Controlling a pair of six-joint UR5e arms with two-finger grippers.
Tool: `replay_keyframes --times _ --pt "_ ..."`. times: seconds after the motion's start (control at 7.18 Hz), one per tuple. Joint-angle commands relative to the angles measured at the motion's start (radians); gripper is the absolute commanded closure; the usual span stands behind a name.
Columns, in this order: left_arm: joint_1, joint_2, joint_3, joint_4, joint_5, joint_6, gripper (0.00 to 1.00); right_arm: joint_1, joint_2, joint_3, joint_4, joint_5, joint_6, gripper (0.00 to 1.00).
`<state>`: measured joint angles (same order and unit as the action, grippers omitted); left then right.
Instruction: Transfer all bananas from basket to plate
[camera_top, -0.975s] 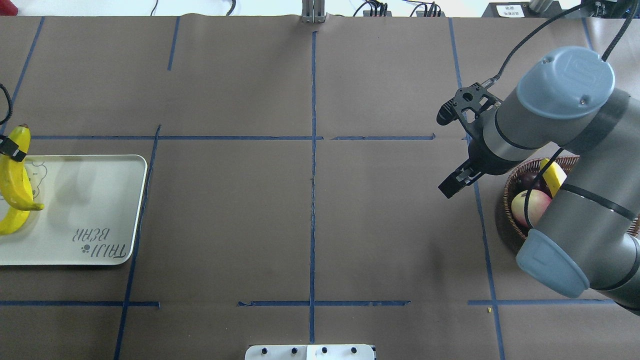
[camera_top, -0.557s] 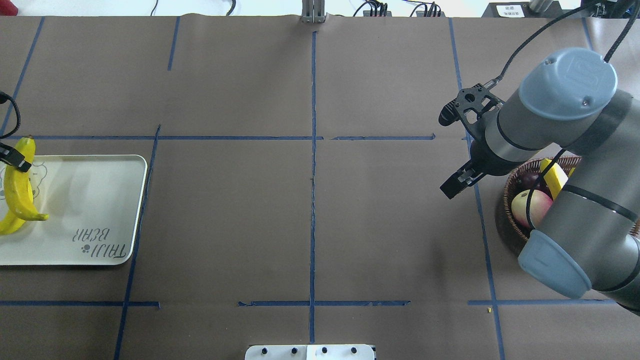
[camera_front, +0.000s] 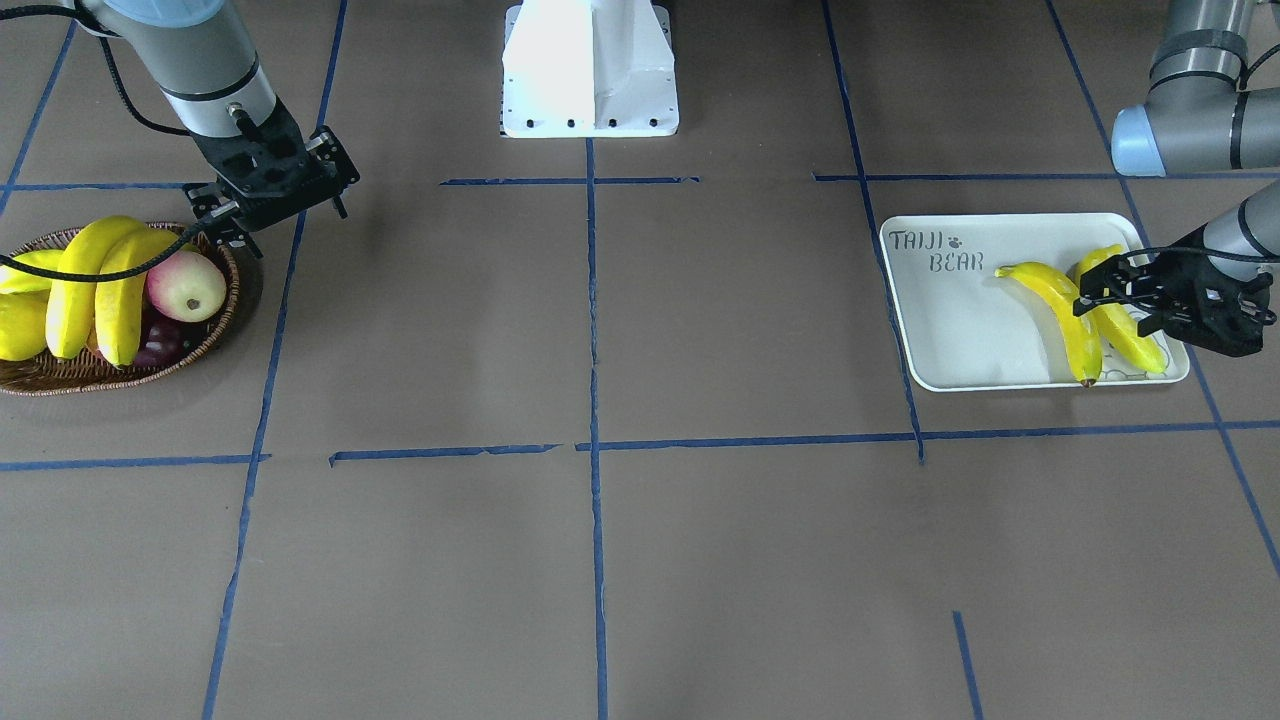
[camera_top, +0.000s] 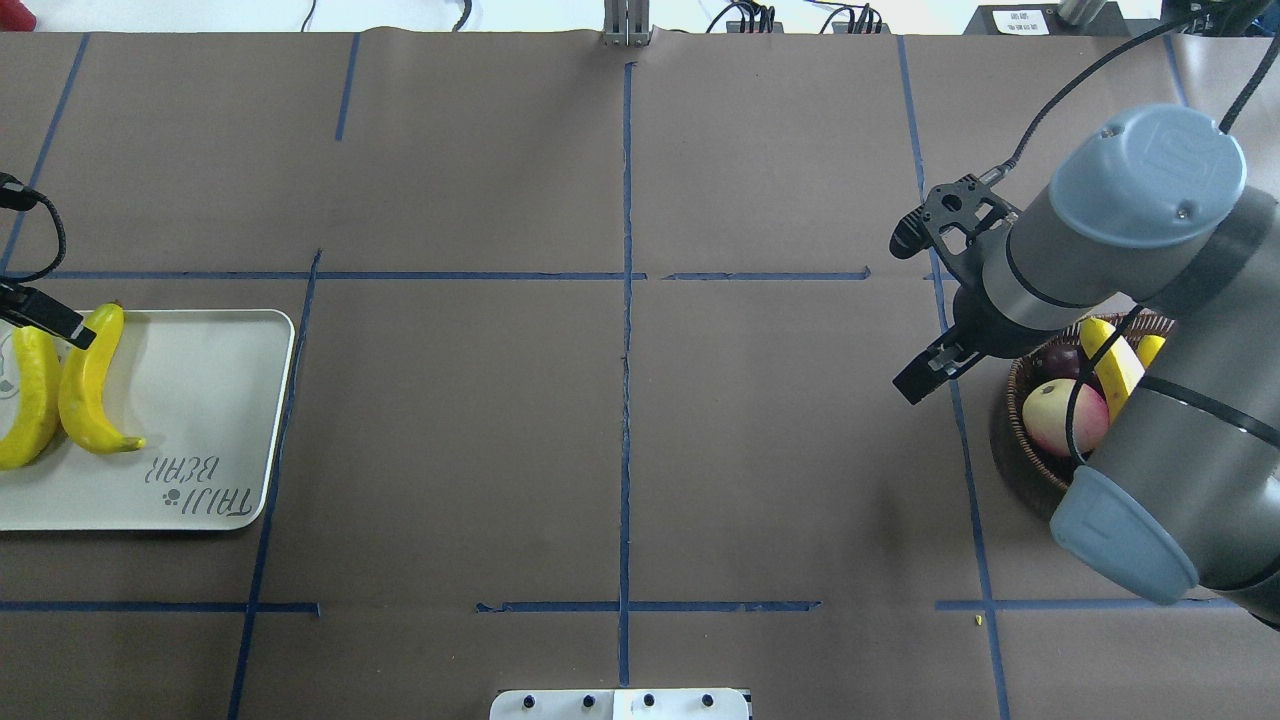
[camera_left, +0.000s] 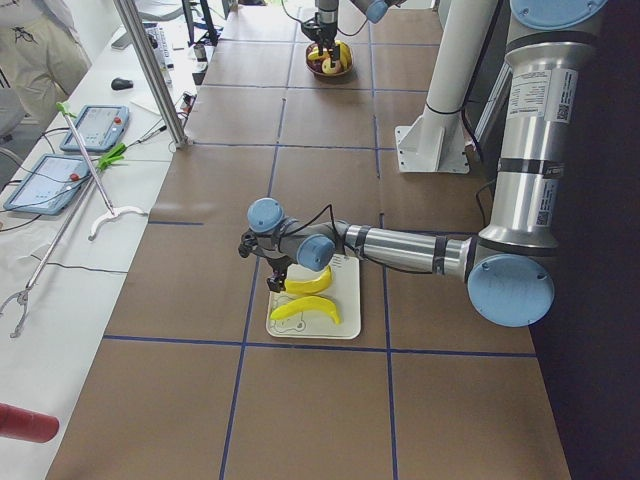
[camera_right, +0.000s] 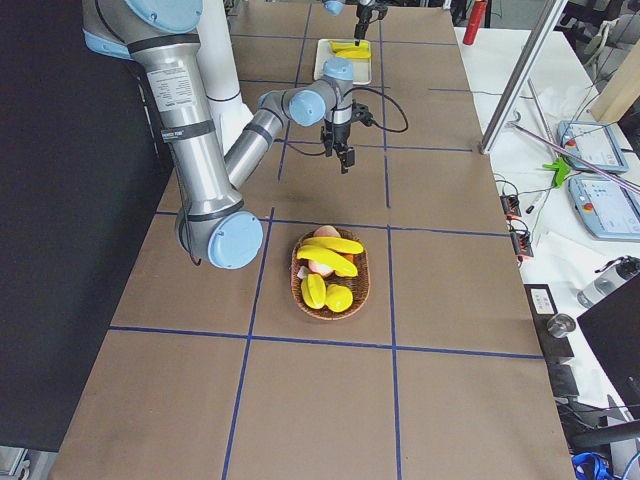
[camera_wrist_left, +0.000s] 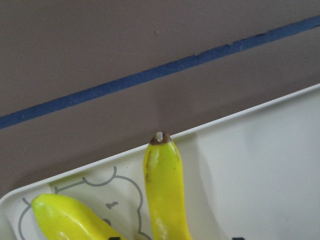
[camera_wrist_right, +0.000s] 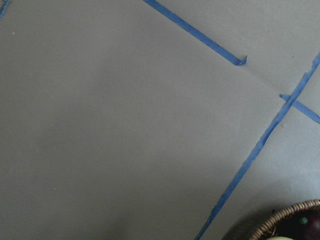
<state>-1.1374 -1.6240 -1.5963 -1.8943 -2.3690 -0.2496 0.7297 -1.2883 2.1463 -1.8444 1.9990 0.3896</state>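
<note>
**A:** Far left first. What's on the plate?

**B:** Two bananas, side by side at its outer end: outer banana and inner banana. The left pincer is spread wide and grips nothing. One finger sits right at the inner banana's upper end. Can't tell if it's touching.

**A:** Risk there?

**B:** If the pincer pulls out sideways instead of straight up, I'd expect that finger to drag the inner banana. Its end lies close to the rim, so it could ride up over it and roll onto the counter. It could also shove the outer banana, since the two are nearly touching.

**A:** Moving right.

**B:** The right pincer is wide open and empty. It hangs over the counter just beside the basket, not above it.

**A:** And in the basket?

**B:** Two bananas lie on top: the apple-side banana, and the second banana right against it. An apple touches the first. Plump yellow fruits sit at the far end.

**A:** Risks?

**B:**
- The bananas lie pressed together, so a wide grab may catch both or knock the apple out.
- They're smooth and curved, so one gripped off-centre would probably swing or slip.
- The basket looks light, so a pincer pushing down could slide or tip it.
- In the front view the arm's cable drapes across the fruit and could snag.
- A plump yellow fruit could get picked by mistake.
</note>
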Motion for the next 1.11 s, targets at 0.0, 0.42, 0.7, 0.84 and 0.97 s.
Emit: replay_keyframes --times 0.0,0.42,0.7,0.84,0.97 --pt "0.002 -0.008 -0.126 0.097 0.001 -0.055 0.01 0.001 -0.125 0.081 0.008 -0.005 -0.002 0.01" --pt "0.004 -0.025 -0.18 0.147 0.004 -0.128 0.01 0.017 -0.29 0.182 0.033 -0.002 0.003 0.02" --pt "0.004 -0.025 -0.18 0.147 0.004 -0.128 0.01 0.1 -0.363 0.187 0.034 0.039 0.14 0.05" --pt "0.005 -0.025 -0.18 0.146 0.005 -0.128 0.01 0.144 -0.385 0.185 0.033 0.069 0.144 0.05" --pt "0.005 -0.025 -0.18 0.144 0.004 -0.128 0.01 0.189 -0.399 0.179 0.034 0.11 0.143 0.06"
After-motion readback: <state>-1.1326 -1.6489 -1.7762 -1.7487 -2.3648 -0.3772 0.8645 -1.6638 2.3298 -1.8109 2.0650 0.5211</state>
